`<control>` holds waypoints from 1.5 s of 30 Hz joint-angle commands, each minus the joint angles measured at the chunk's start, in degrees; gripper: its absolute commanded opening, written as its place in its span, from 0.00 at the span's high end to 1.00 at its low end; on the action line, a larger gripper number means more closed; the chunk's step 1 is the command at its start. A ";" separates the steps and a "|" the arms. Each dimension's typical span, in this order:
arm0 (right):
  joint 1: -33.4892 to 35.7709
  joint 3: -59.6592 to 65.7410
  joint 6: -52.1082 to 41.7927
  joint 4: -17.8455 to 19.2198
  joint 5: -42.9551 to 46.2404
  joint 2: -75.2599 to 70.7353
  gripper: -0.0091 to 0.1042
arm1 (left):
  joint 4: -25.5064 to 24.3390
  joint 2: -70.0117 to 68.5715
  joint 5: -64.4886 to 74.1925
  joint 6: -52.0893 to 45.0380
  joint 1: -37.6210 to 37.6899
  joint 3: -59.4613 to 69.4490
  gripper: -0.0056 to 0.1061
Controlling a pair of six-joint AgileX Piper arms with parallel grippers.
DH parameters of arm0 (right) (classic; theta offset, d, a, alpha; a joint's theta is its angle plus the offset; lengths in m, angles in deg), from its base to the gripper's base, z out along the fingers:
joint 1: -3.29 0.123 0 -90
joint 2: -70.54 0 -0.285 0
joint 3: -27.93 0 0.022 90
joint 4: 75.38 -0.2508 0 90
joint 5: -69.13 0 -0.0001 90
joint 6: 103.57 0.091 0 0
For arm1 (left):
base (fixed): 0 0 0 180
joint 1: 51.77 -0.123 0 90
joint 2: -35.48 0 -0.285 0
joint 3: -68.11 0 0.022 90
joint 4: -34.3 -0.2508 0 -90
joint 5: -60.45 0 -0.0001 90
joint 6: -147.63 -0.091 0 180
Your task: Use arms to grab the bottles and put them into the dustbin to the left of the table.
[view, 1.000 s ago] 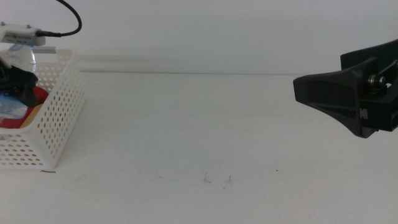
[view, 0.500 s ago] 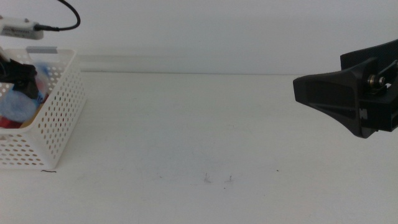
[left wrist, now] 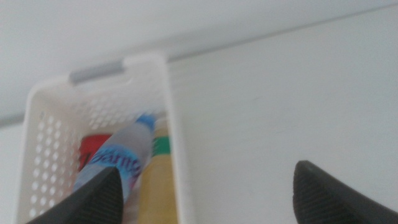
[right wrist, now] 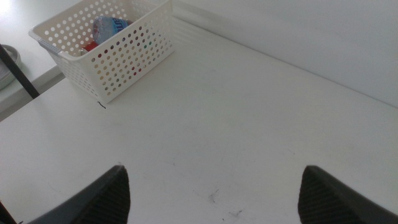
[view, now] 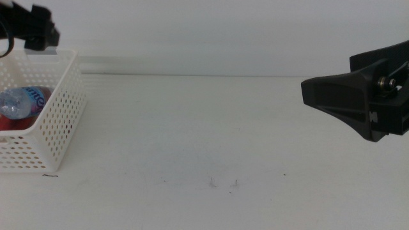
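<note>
The dustbin [view: 61,121], a white perforated basket, stands at the table's left edge. Inside it lie the clear water bottle [view: 19,102] with its blue label and the red can [view: 11,122]. The left wrist view looks down into the dustbin [left wrist: 171,124] and shows the water bottle [left wrist: 115,168], the yellow tea bottle [left wrist: 158,186] and the red can [left wrist: 93,149] side by side. My left gripper [view: 35,29] hovers above the dustbin's far rim, open and holding nothing. Over the table's right side, my right gripper [view: 313,92] waits, open and holding nothing.
The white table [view: 204,140] carries only a few small dark scuffs [view: 223,184] near the front. The right wrist view shows the dustbin [right wrist: 112,53] far off at the table's corner and a dark pole [right wrist: 15,71] beyond the edge.
My left gripper has let go of the water bottle inside the dustbin and risen above its rim. The bottle now lies in the dustbin. The right arm has not moved.
</note>
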 commanded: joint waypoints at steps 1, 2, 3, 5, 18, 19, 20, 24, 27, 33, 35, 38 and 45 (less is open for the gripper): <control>-0.01 0.01 -0.18 0.41 0.36 -0.16 0.13 | -0.63 -4.06 -0.38 0.72 3.17 1.43 0.11; -0.01 0.01 -0.18 0.41 0.36 -0.16 0.13 | -0.63 -5.35 0.23 0.72 3.99 1.71 0.11; -0.01 0.01 -0.18 0.41 0.36 -0.16 0.13 | -0.63 -6.94 1.12 0.72 4.96 1.94 0.11; -0.01 0.01 -0.18 0.41 0.36 -0.16 0.13 | -1.43 -10.63 0.87 1.11 6.85 3.21 0.11; -0.01 0.01 -0.18 0.41 0.36 -0.16 0.13 | -8.61 -40.07 -11.78 17.01 12.24 27.99 0.11; -0.01 0.01 -0.18 0.41 0.36 -0.16 0.13 | -7.92 -40.93 -11.63 17.01 12.24 28.39 0.11; -0.01 0.01 -0.18 0.41 0.36 -0.16 0.13 | -7.92 -41.49 -11.63 17.01 12.24 28.42 0.11; -0.01 0.01 -0.18 0.41 0.36 -0.16 0.13 | -8.66 -42.63 -11.78 17.01 12.24 28.51 0.11; -0.01 0.01 -0.18 0.41 0.36 -0.16 0.13 | -8.66 -42.63 -11.91 16.64 12.24 28.51 0.11; -0.12 1.45 -0.18 0.39 0.84 -1.44 0.13 | -8.55 -42.63 -12.61 16.63 12.24 28.78 0.11; -1.06 3.53 -0.18 0.49 3.11 -2.24 0.13 | -7.08 -43.30 -12.61 16.63 12.24 29.70 0.11; -4.64 8.83 -0.18 -0.54 11.24 -4.57 0.13 | -5.27 -45.99 -15.67 16.63 12.24 33.19 0.11; -21.19 25.40 -0.18 -7.05 23.44 -14.52 0.13 | -2.43 -54.72 -25.07 16.63 8.51 49.86 0.11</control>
